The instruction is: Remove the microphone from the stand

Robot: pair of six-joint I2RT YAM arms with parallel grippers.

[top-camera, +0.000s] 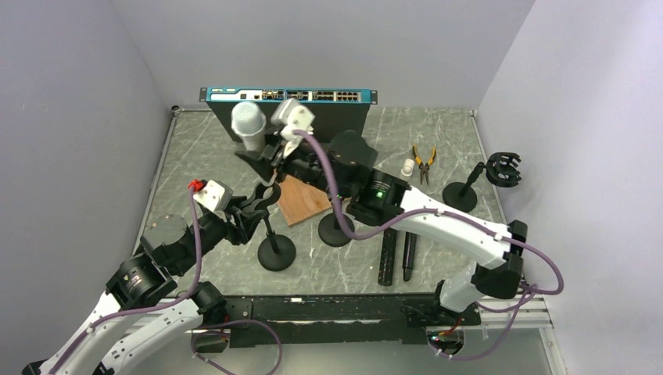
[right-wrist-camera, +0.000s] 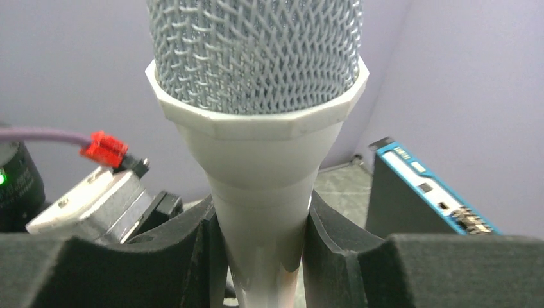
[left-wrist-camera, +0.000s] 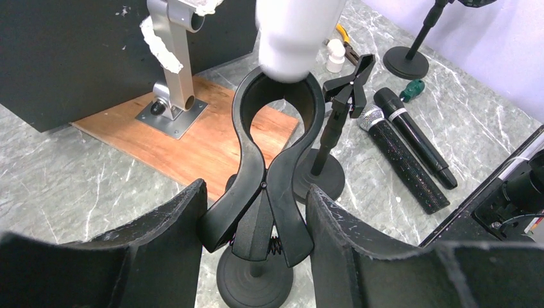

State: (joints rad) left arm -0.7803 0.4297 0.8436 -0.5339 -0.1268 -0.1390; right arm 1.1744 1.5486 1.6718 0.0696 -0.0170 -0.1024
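My right gripper (right-wrist-camera: 263, 237) is shut on the handle of the white microphone (right-wrist-camera: 256, 64), whose grey mesh head points up. In the top view this microphone (top-camera: 249, 125) hangs at the back, left of the right gripper (top-camera: 271, 150). Seen from the left wrist, the microphone's lower end (left-wrist-camera: 292, 38) sits at the top of the ring of the black stand's clip (left-wrist-camera: 276, 102). My left gripper (left-wrist-camera: 256, 250) is shut on the clip's handles, its fingers pressing them from either side. The stand's round base (top-camera: 276, 251) rests on the table.
A wooden board (top-camera: 301, 199) carries a metal bracket (left-wrist-camera: 176, 58). A second clip stand (top-camera: 336, 230) is just right of mine, and a third stand (top-camera: 460, 195) with a shock mount is at far right. Two black microphones (top-camera: 388, 262) lie near the front. Pliers (top-camera: 424, 162) and a network switch (top-camera: 289, 95) are at the back.
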